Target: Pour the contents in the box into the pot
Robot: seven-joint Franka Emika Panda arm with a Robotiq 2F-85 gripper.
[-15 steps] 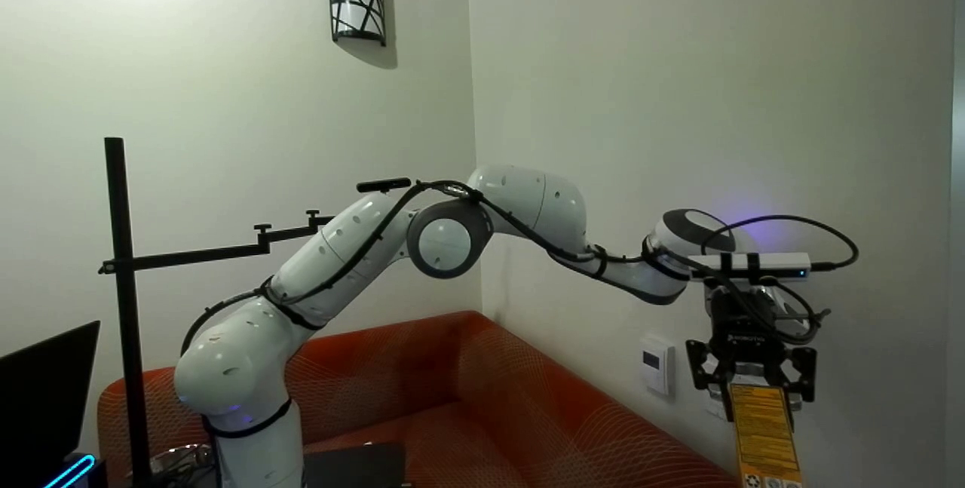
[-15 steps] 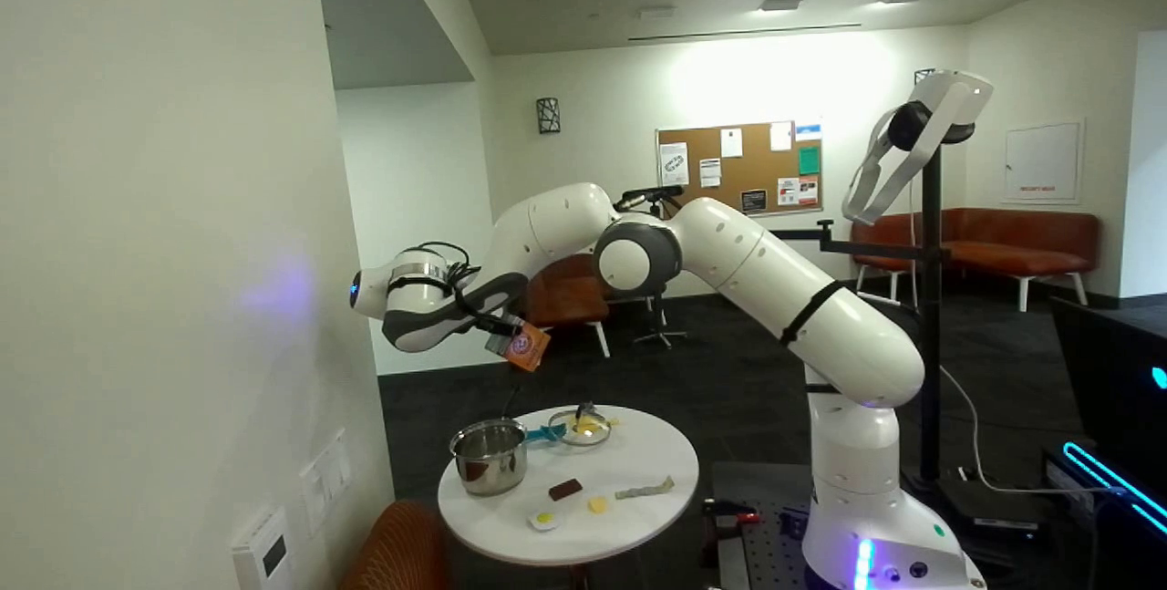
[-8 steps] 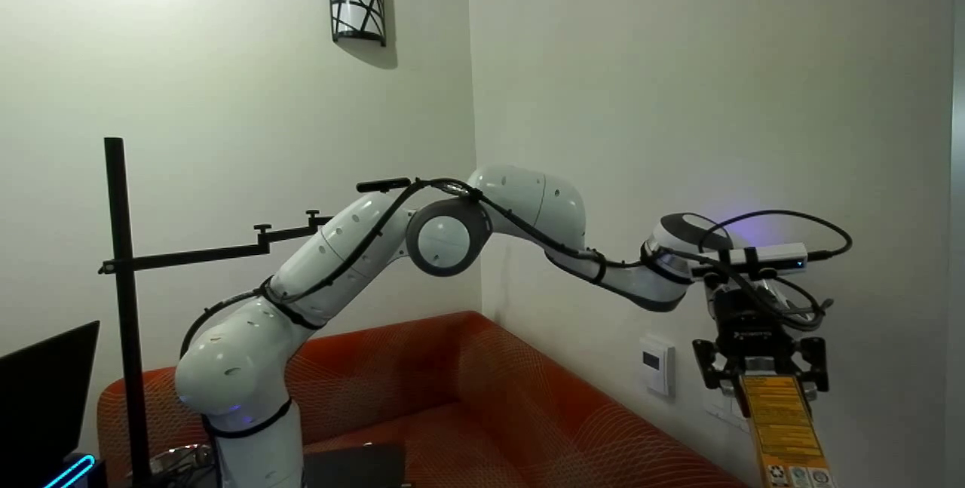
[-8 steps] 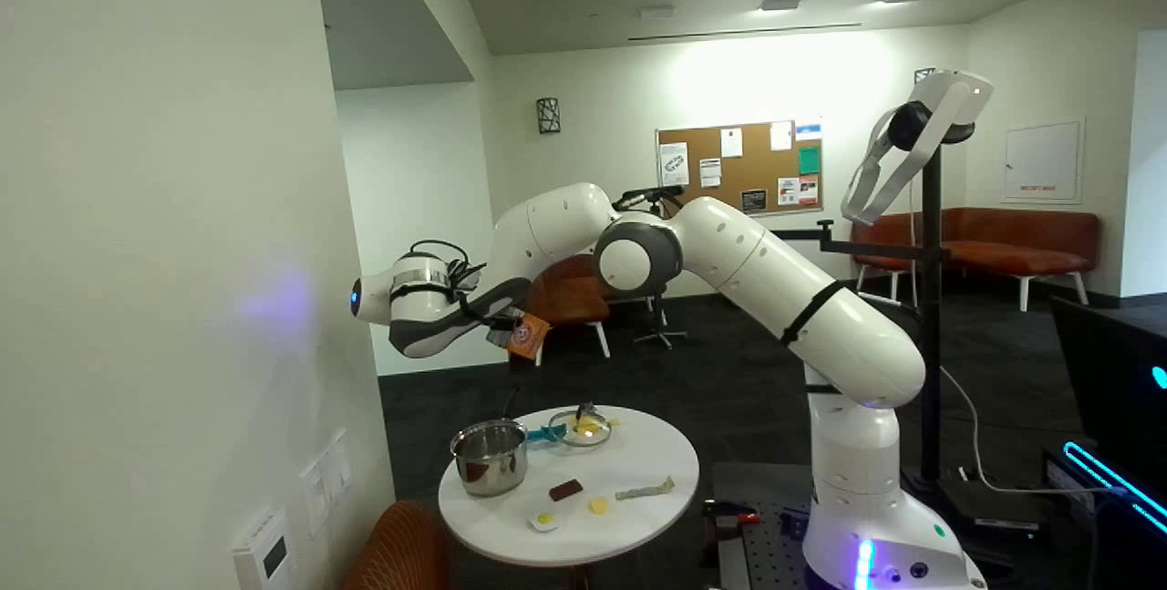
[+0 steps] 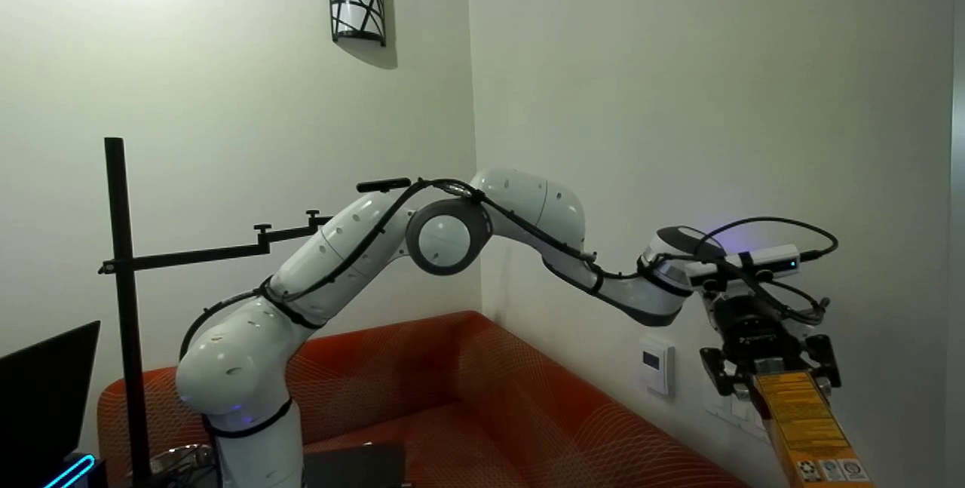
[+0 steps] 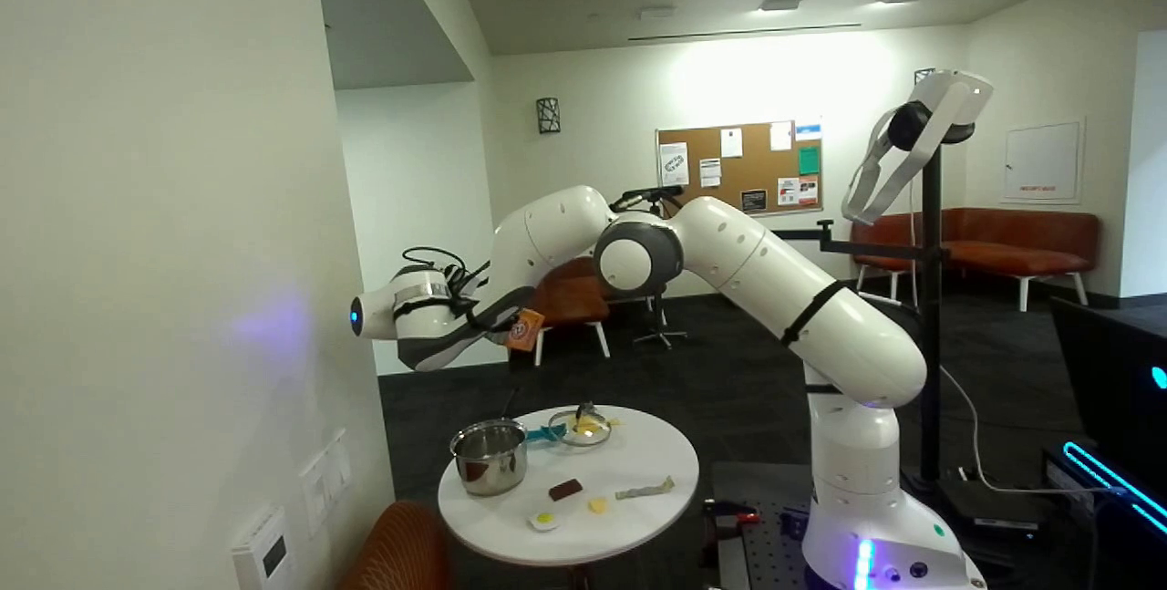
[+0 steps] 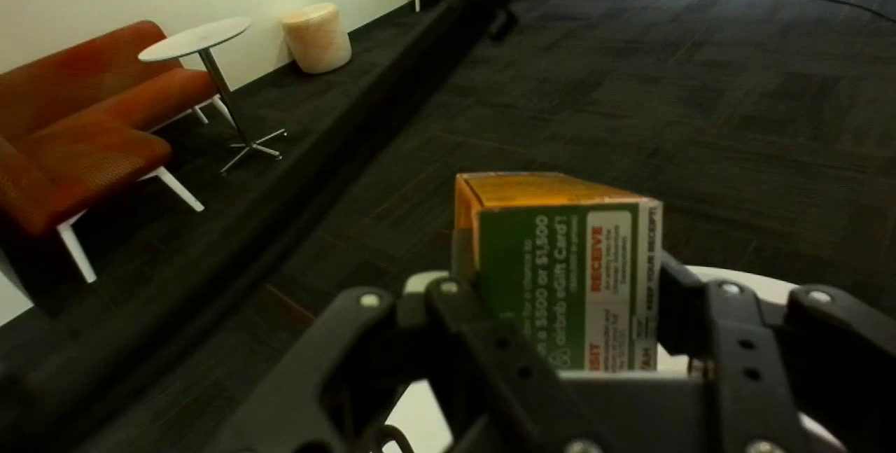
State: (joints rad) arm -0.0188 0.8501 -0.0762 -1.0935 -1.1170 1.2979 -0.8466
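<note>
Box (image 7: pixel 535 264) up in the air, tilted, yellow-orange in both exterior views, green printed side turned to the wrist camera. Caught in the gripper (image 5: pixel 788 396), with jaws parted by just the box's width and bearing on two opposite sides of it. Higher than the table (image 6: pixel 638 531), round and white, peeking out behind the gripper in the wrist view; straight over the pot (image 6: pixel 490 464) or off to one side, cannot tell. Down onto the table, near edge first: egg (image 6: pixel 543 522), yellow piece (image 6: pixel 597 505) near it, brown bar (image 6: pixel 565 489) just beyond, and a pale strip (image 6: pixel 645 489) out by itself. Level with the bar, the pot: upright, shiny steel, close to the table's rim. On past that, teal piece (image 6: pixel 547 433) between the pot and a clear lid (image 6: pixel 573 437), with yellow bits (image 6: pixel 591 424) in or under the lid, cannot tell which. Away across the dark floor (image 6: pixel 729 380), orange seat (image 6: pixel 579 303) on white legs; and right at the back, corkboard (image 6: pixel 761 166) dotted with papers (image 6: pixel 675 164), wall lamp (image 6: pixel 548 116) well apart from it.
</note>
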